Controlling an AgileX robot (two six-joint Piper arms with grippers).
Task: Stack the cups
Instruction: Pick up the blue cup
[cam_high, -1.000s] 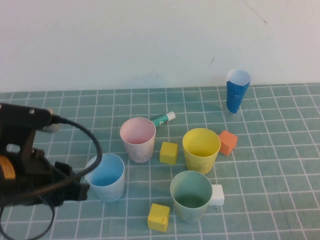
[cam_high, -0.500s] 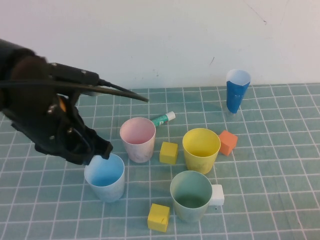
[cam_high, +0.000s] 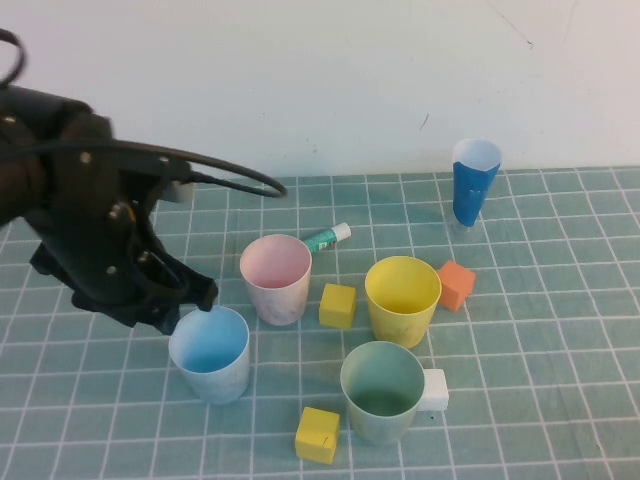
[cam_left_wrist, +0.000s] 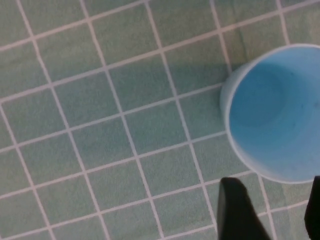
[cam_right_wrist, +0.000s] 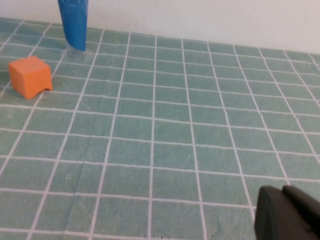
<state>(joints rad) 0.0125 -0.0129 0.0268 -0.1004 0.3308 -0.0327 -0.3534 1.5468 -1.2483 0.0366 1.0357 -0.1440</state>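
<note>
Above the blue cup (cam_high: 210, 352), the left gripper (cam_high: 190, 305) hovers open, holding nothing.
Lowered off-centre, a finger could tip it; right gripper (cam_right_wrist: 287, 214) rests closed, empty.

Five upright, unstacked cups: pink (cam_high: 275, 277), blue (cam_high: 210, 352) apparently at the left front, yellow (cam_high: 402, 298), dark blue by the wall, green (cam_high: 382, 391) nearest.

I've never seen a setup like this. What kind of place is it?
Probably a robot test bench: a green gridded mat against a bare white wall, toy-like cups and blocks, the left gripper open over one cup, the right gripper shut, parked.
</note>
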